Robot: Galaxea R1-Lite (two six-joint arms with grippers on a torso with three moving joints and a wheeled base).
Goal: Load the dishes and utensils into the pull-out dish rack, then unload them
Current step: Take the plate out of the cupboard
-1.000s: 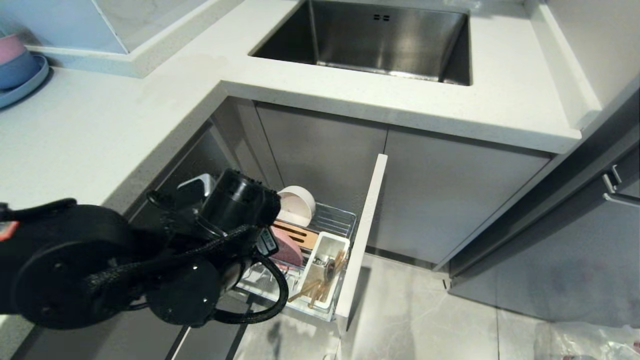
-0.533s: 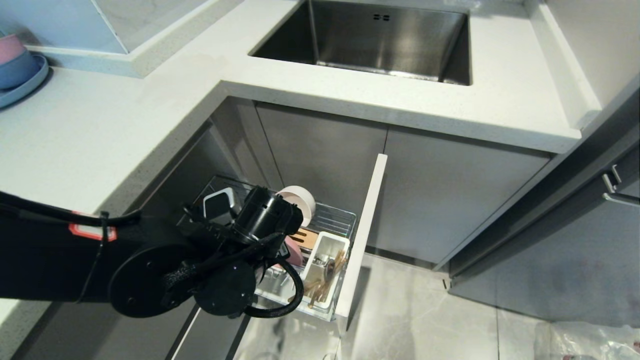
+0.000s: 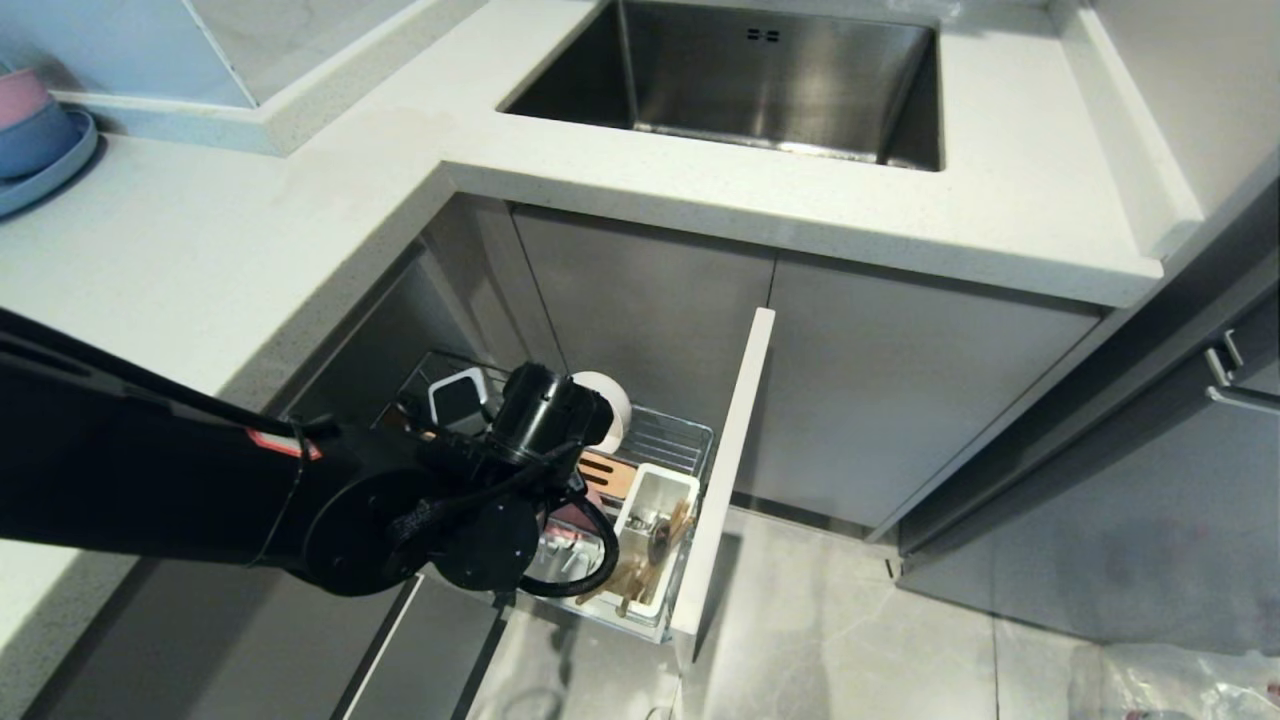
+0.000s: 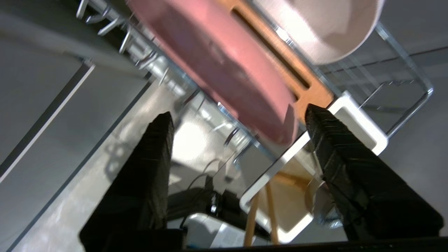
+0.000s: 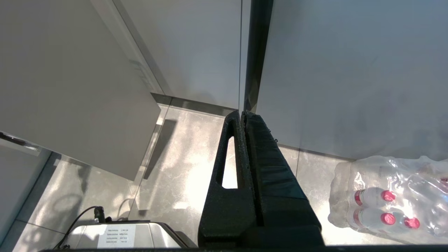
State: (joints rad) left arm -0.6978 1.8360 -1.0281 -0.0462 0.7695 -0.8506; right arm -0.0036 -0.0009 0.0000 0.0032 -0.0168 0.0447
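Observation:
The pull-out dish rack [image 3: 670, 435] stands drawn out under the counter. A cream bowl [image 3: 603, 392] leans at its back. The pink plate [image 4: 227, 70] stands on edge beside the slotted wood strip [image 4: 280, 66]. In the white utensil cup [image 3: 655, 500] are the chopsticks [image 3: 622, 582] and the spoon [image 3: 660, 540]. My left gripper [image 4: 238, 113] hangs open just above the plate's rim, fingers on either side and touching nothing. In the head view my left arm [image 3: 420, 500] hides most of the plate. My right gripper [image 5: 242, 112] is shut and empty over the floor.
The rack's pale front panel [image 3: 730, 470] juts out to the right of the cup. Above are the white counter [image 3: 250, 250] and steel sink [image 3: 760, 80]. A blue plate with stacked bowls [image 3: 30, 140] sits far left. A pack of water bottles [image 5: 392, 196] lies on the floor.
My left arm has stretched forward and down, and its wrist has sunk from above the rack's near side to low over the plate. The dishes and utensils have not moved.

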